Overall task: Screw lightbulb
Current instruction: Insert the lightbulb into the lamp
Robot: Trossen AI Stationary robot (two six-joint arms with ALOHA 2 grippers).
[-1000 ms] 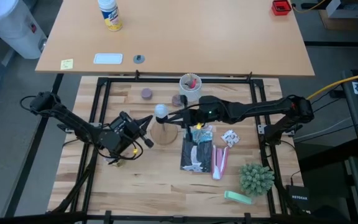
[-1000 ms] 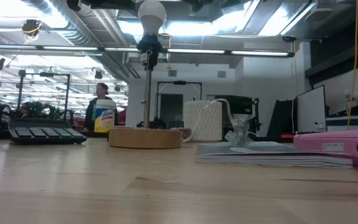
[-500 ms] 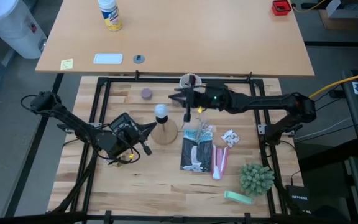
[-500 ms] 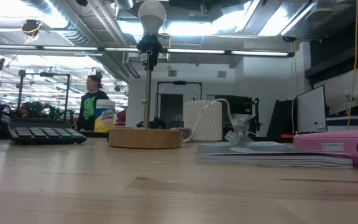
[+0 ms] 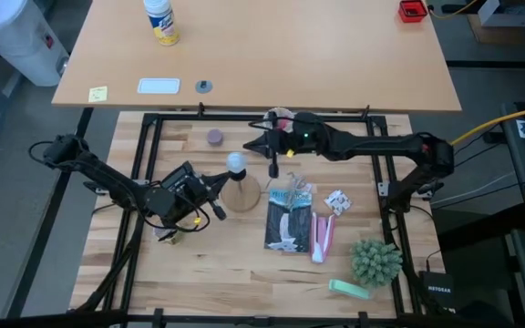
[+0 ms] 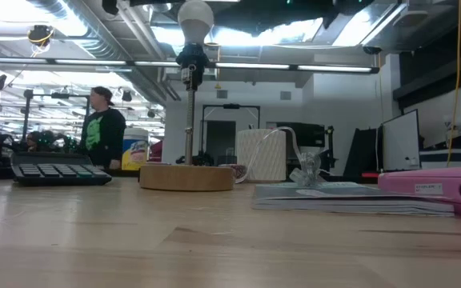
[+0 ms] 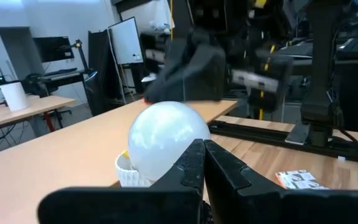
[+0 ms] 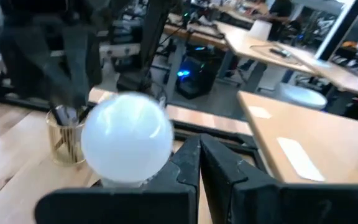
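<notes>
The white lightbulb (image 5: 236, 162) sits upright in the black socket (image 6: 191, 58) on top of the post of the round wooden stand (image 5: 241, 193). My left gripper (image 5: 221, 179) is shut and points level at the bulb (image 7: 166, 140) from the table's left, close beside it; the high view shows no gap between them. My right gripper (image 5: 251, 144) is shut with nothing between its fingers. It hangs just beyond the bulb (image 8: 127, 140), toward the far edge, apart from it.
A white cup (image 5: 279, 117) is half hidden under my right arm at the far edge. A purple disc (image 5: 215, 137) lies far left of the stand. A black booklet (image 5: 287, 223), a pink item (image 5: 323, 235) and a green plant (image 5: 375, 261) lie to the right. A person (image 6: 102, 132) is in the room behind.
My right gripper, shut throughout, has drawn away from the bulb toward the table's far edge. The bulb has stayed upright in its socket. My left gripper has turned slightly beside the stand. The person in the background has moved a little to the left.
</notes>
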